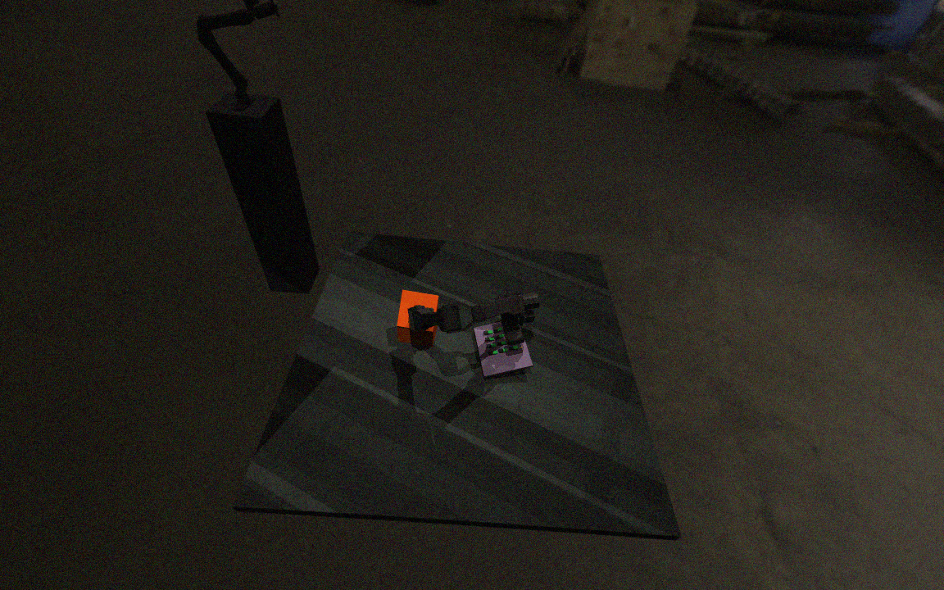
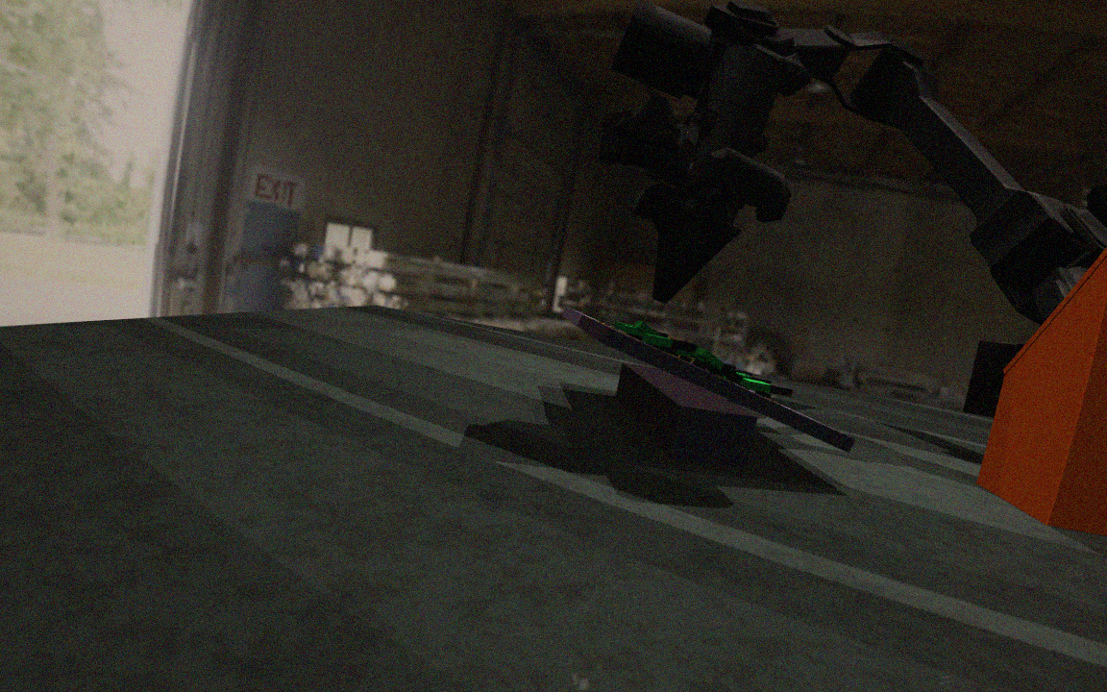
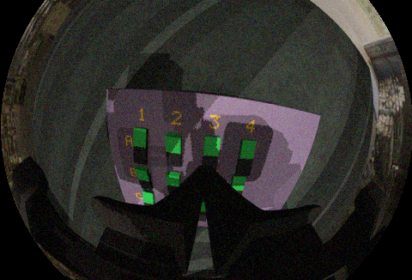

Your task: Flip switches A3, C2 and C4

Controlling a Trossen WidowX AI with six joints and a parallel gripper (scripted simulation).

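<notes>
The tilted lilac switch panel (image 1: 508, 365) (image 2: 824, 434) (image 3: 300, 131) carries green-and-black rocker switches. My gripper (image 2: 660, 297) (image 3: 204, 171) is shut and empty. Its tips hang above the panel with a visible gap in the exterior view. In the wrist view the tips overlap the near end of switch A3 (image 3: 212, 146), which shows green on its far half and black below. Which end of A3 is raised is hard to tell. C2 and C4 are hidden behind the gripper fingers in the wrist view and too small to read in the top and exterior views.
A1 (image 3: 140, 137), A2 (image 3: 173, 143) and A4 (image 3: 248, 149) stand beside A3. B1 (image 3: 142, 173), B2 (image 3: 173, 179), B4 (image 3: 239, 183) and C1 (image 3: 148, 197) are partly visible. An orange block (image 1: 420, 299) (image 2: 1039, 421) stands at the arm's base. A dark pedestal (image 1: 262, 190) stands off the table.
</notes>
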